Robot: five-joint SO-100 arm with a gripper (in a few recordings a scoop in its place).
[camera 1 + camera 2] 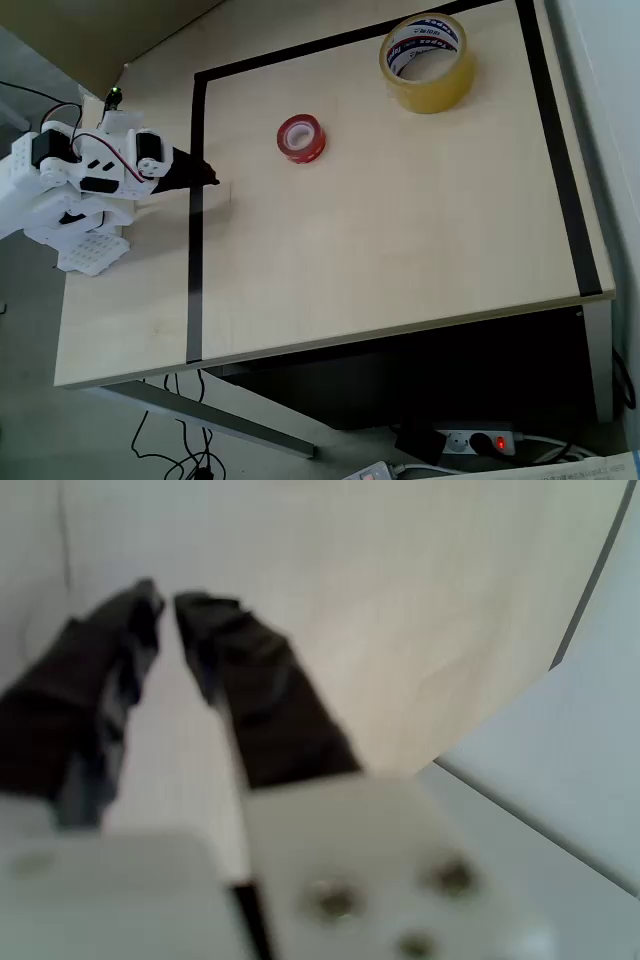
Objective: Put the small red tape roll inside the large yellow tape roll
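My fingers (165,605) are almost pressed together, holding nothing. The small red tape roll (301,137) lies flat on the tabletop (400,230), well apart from them. It looks light and stiff; I'd pinch its rim.

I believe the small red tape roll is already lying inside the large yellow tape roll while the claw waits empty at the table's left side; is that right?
Not quite. In the overhead view the small red tape roll lies on the bare table, apart from the large yellow tape roll, down and to its left. The rest holds: the claw waits empty at the table's left side.
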